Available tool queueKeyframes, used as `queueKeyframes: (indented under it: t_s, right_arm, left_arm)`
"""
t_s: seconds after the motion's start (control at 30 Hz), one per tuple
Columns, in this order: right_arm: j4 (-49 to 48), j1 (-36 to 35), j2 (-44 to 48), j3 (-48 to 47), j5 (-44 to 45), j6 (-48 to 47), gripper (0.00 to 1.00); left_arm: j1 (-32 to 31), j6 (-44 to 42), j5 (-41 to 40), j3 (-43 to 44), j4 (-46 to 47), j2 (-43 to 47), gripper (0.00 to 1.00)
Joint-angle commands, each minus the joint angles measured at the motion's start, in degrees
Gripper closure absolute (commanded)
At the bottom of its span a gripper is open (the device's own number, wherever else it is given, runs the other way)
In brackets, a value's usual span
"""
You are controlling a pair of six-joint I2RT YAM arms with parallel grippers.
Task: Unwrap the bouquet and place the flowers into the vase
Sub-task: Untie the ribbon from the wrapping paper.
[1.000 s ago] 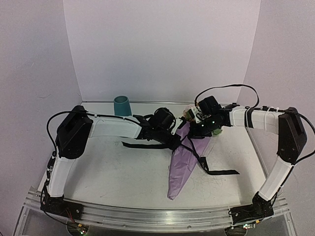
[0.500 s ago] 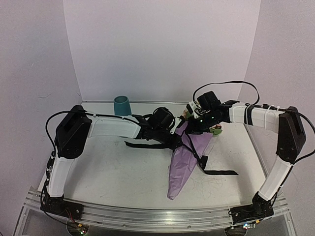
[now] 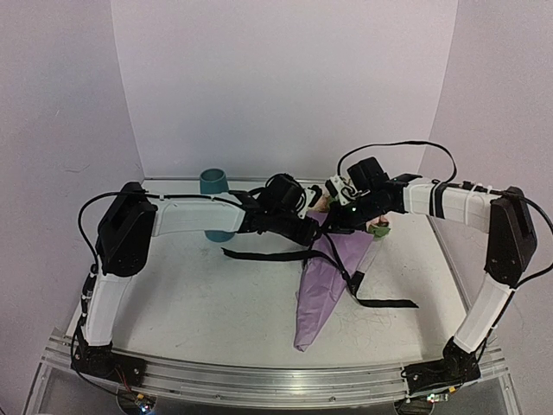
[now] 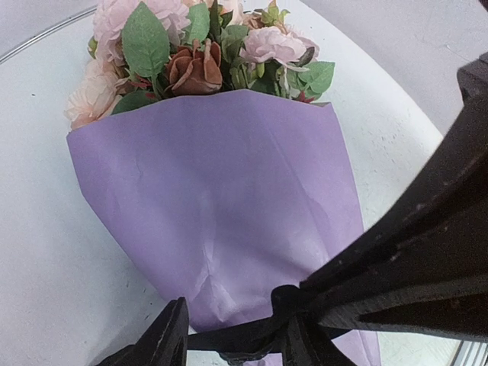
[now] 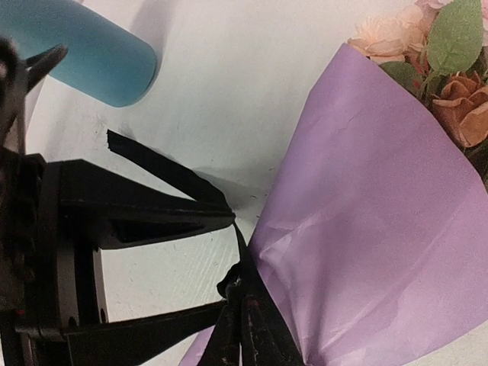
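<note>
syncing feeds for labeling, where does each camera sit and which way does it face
top camera: high behind the arm bases, looking down and forward over the table; both arms show.
left wrist: on the left arm, looking past its fingers at the bouquet, flowers at the far end.
right wrist: on the right arm, looking past its fingers at the bouquet's side and the vase.
shared: both wrist views catch the purple wrap and black ribbon; the vase also shows from the top.

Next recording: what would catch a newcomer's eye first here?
The lilac-wrapped bouquet lies mid-table, flowers toward the back, with the left arm and right arm meeting over it. Loose black ribbon trails across the white table, and the teal vase stands at back left.
</note>
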State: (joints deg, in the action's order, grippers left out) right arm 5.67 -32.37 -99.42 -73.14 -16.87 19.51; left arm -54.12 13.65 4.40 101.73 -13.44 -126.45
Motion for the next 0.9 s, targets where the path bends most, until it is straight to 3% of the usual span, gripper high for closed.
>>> queueKeyframes:
  t_s: [0.0, 0.6, 0.87]
  right_arm:
    - [1.7, -0.2, 0.8, -1.7, -3.0, 0.2, 0.94]
    - [1.7, -0.3, 1.4, -3.0, -4.3, 1.6, 0.94]
    - [1.7, -0.2, 1.5, -3.1, -3.1, 2.5, 0.93]
  left_arm:
    - [1.2, 1.4, 2.8, 2.8, 3.0, -0.9, 0.58]
    - [1.5, 0.1, 5.7, 0.2, 4.8, -1.0, 0.67]
    - [1.6, -0.8, 5.6, -2.1, 4.7, 0.5, 1.00]
